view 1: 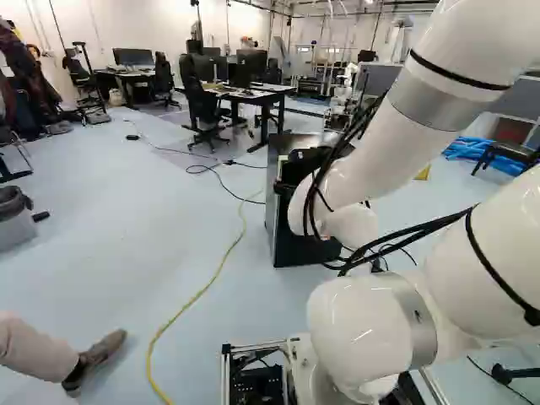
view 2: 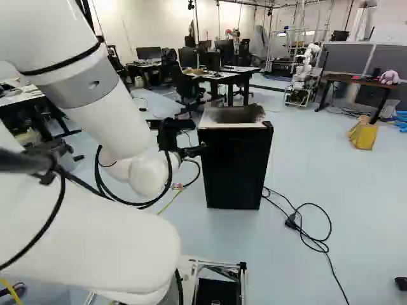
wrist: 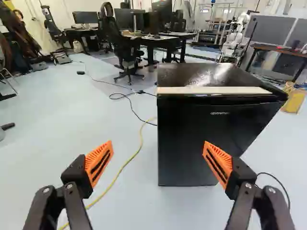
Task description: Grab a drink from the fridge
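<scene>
- Pincer (wrist: 158, 148) spread wide, nothing held.
- Floor (wrist: 86, 120) extends to its left: probably room to back off as the door swings.
- Fridge (wrist: 187, 74) ahead, slightly right of it, shut; drink unseen, presumably inside.
- Door (wrist: 206, 143): hook its free edge, then pull gently along the arc; hinge side unclear.
- Yellow cable (wrist: 128, 160) below left: wheels could snag.
- Pale strip (wrist: 216, 90) ahead: avoid scraping it.

Yellow cable (view 1: 197, 297) on pale floor (view 1: 110, 219); black chair (view 1: 201, 103) beside desk (view 1: 272, 94).
</scene>
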